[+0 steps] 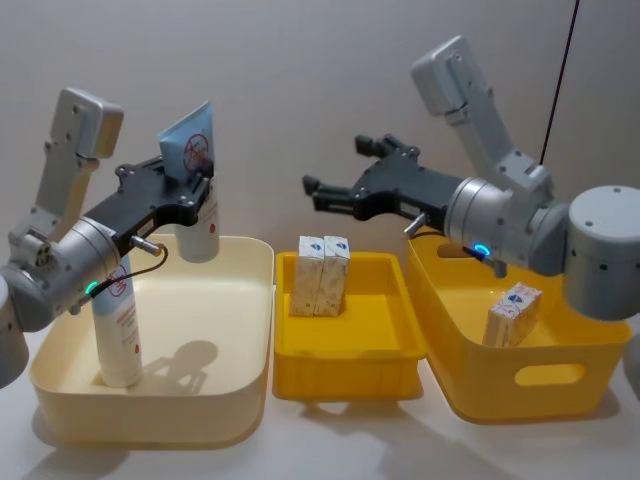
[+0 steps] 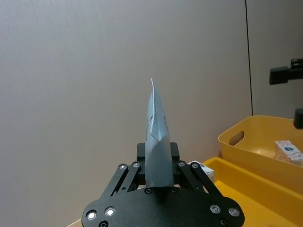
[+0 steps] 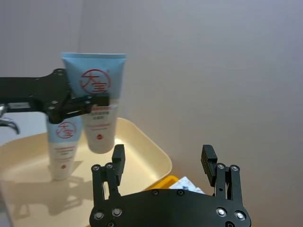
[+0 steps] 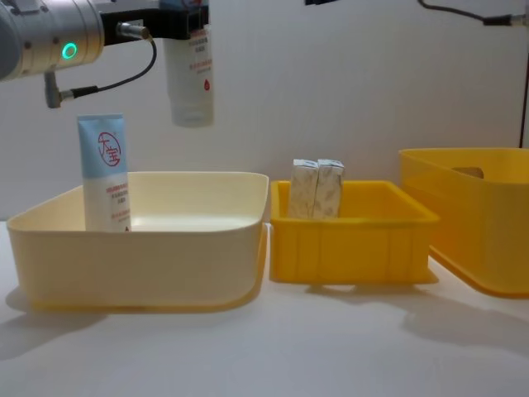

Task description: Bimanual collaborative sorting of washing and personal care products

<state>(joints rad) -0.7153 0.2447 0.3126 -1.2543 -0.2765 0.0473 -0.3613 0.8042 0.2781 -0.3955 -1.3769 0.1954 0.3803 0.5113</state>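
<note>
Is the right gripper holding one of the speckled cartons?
No, the right gripper is open and holds nothing in the right wrist view.

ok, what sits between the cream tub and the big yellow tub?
A smaller yellow bin, holding two cartons upright side by side. Head and chest views both show it, flanked by the cream tub and the big yellow tub.

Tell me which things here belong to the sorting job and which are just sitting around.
Job: held tube in left gripper; standing tube; two cartons; lone carton; open right gripper.
Also job: cream tub; small yellow bin; large yellow tub.
</note>
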